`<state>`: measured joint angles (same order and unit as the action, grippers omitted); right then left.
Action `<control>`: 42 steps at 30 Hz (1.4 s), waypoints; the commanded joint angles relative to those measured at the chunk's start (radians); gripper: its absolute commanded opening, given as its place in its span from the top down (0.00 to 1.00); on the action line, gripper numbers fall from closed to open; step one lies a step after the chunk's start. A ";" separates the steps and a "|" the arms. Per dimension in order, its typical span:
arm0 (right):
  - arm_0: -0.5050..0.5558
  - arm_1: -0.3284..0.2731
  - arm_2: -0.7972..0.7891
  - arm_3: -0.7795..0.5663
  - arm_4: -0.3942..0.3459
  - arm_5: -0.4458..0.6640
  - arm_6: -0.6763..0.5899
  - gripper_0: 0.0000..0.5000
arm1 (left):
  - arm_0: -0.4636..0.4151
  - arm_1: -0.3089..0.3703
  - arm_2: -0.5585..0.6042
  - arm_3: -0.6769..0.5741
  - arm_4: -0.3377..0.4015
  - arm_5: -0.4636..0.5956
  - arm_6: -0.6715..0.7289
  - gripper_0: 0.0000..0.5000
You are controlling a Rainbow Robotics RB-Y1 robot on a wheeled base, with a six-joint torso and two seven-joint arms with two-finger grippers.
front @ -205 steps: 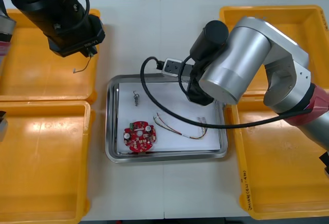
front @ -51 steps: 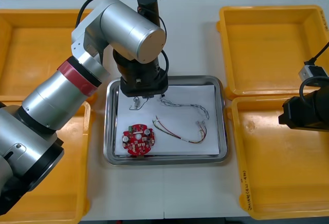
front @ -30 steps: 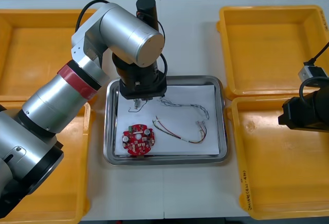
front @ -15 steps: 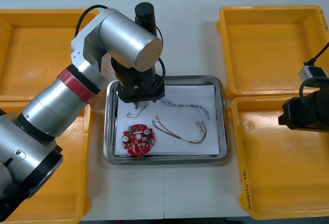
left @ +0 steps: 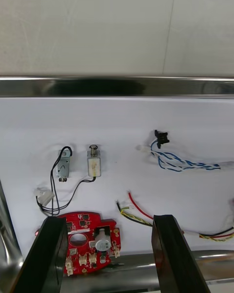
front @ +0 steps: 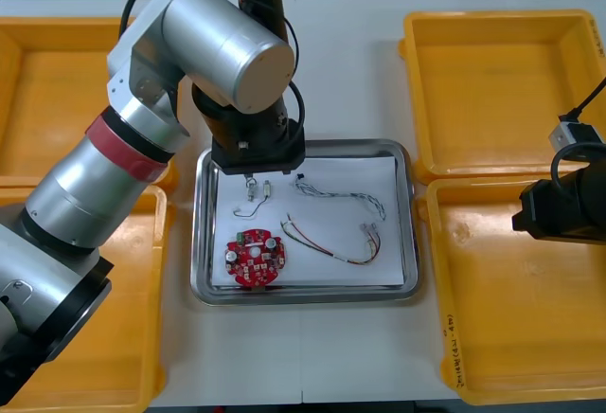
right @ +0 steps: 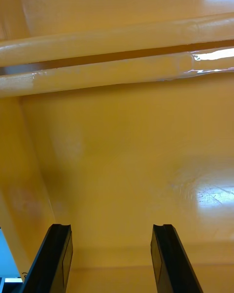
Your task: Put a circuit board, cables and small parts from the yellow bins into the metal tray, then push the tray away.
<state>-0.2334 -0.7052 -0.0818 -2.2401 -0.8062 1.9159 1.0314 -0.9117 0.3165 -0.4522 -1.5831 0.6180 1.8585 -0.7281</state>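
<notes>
Lifted off the metal tray (front: 305, 296), the left tool (left: 108, 219) stands wide, small metal parts (left: 93, 161) released inside; the right tool (right: 111, 227) waits wide over a yellow bin (right: 122, 127).

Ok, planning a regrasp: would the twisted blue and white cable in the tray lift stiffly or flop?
Probably floppy: the twisted blue and white cable lies in loose bends inside the metal tray. Likely light: its wires look thin. The open left gripper hovers over the tray; the right gripper hangs over a yellow bin.
</notes>
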 commanded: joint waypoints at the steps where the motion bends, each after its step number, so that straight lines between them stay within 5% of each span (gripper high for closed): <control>1: 0.011 -0.039 -0.027 -0.029 -0.016 0.004 0.001 0.06 | -0.001 0.044 0.084 -0.104 0.002 0.054 -0.054 0.00; 14: 0.011 -0.039 -0.019 -0.027 -0.070 0.004 0.041 0.06 | -0.001 0.193 0.205 -0.181 0.052 0.061 -0.048 0.00; 35: -0.050 -0.046 0.134 -0.049 -0.068 0.004 0.104 0.06 | 0.001 0.516 0.287 -0.081 0.333 0.061 -0.100 0.00; 42: -0.093 -0.045 0.201 -0.049 -0.068 0.004 0.191 0.06 | 0.019 0.592 0.287 -0.074 0.368 0.061 -0.129 0.00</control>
<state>-0.2801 -0.7129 0.0844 -2.2538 -0.8787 1.9159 1.1360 -0.9077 0.8403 -0.1988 -1.6514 0.9703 1.9119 -0.7408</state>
